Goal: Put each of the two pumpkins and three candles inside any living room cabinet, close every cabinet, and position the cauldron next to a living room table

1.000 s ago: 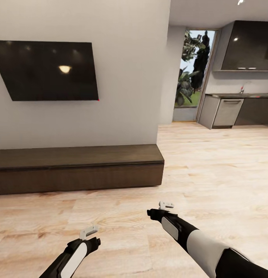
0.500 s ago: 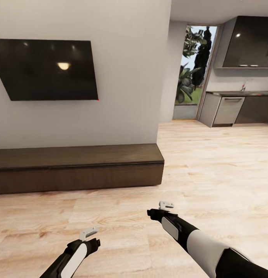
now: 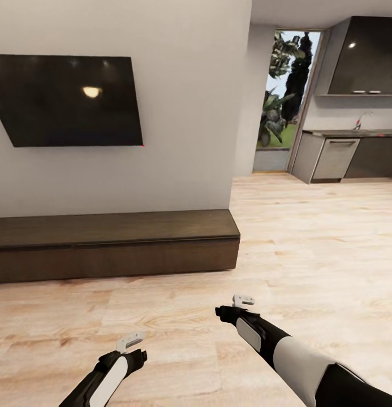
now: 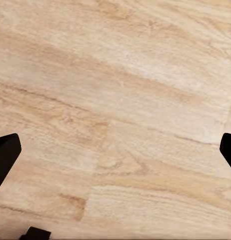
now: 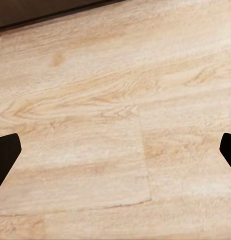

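In your head view, the cabinet (image 3: 113, 244) runs along the wall across the left and middle of the frame, its drawer fronts all flush and shut, its top bare. Above it, in the upper left, hangs a dark television (image 3: 71, 100). At the upper right you see a doorway with greenery (image 3: 283, 93) and the dark-grey kitchen cupboards (image 3: 365, 56) over a counter. Your left gripper (image 3: 130, 340) sits at the lower left over the wood floor (image 3: 309, 254), your right gripper (image 3: 242, 299) at the lower middle, both well short of the cabinet. From this angle you cannot tell how either pair of jaws stands.

In your left wrist view, the fingertips (image 4: 5, 152) show only as dark tips at the two side edges, so the jaws are spread wide, with bare floor planks between them.

In your right wrist view, the fingertips (image 5: 6, 150) again sit at opposite edges, jaws wide apart and holding nothing, over floor; the cabinet's dark base (image 5: 40, 10) edges the upper left.
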